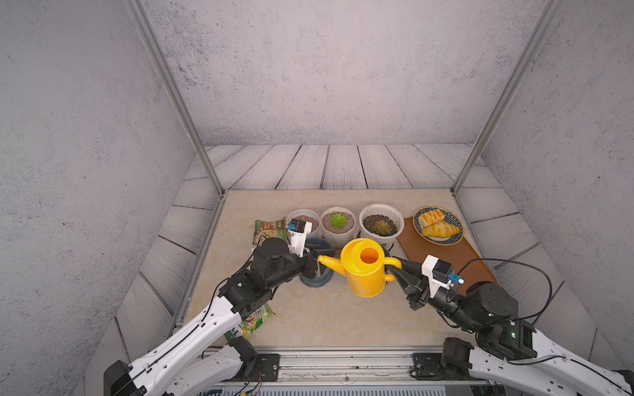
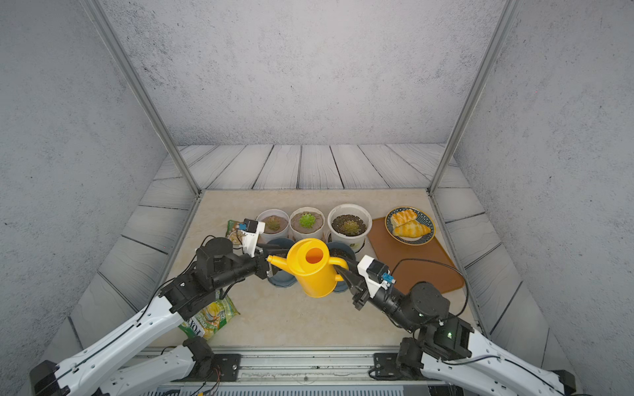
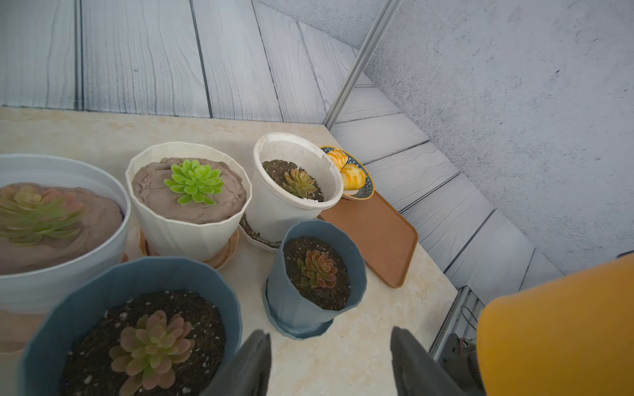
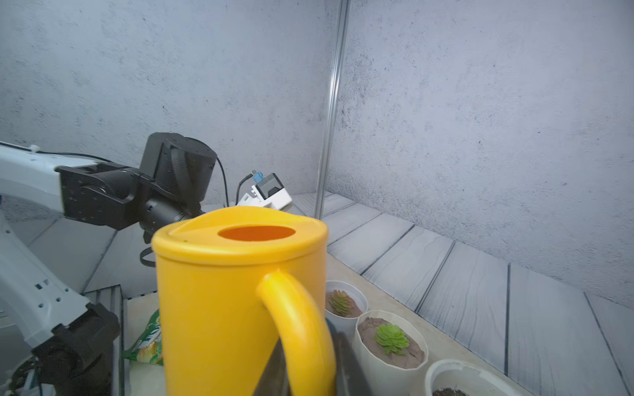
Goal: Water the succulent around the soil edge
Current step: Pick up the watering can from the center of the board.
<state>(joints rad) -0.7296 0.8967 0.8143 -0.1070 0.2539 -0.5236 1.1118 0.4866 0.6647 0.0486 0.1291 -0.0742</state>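
Observation:
My right gripper [image 1: 394,271] [image 4: 308,356] is shut on the handle of the yellow watering can [image 1: 363,271] [image 2: 314,271] [image 4: 219,301], which it holds upright above the table. The spout [image 1: 326,260] points left, over a blue pot [image 1: 317,282] with a pinkish succulent [image 3: 151,343] in dark soil. My left gripper [image 1: 317,267] [image 3: 331,334] is right by the spout tip, open, with only bare table between its fingers. A second blue pot [image 3: 315,271] [image 2: 341,252] sits behind the can. White pots hold other succulents, one bright green [image 1: 338,220] [image 3: 194,181].
Three white pots [image 1: 380,223] line the back. A brown tray [image 1: 446,257] at the right carries a plate of pastries [image 1: 439,224]. Snack bags lie at the left [image 1: 269,229] and under my left arm [image 1: 257,319]. Metal posts [image 1: 212,171] stand at the table's back corners.

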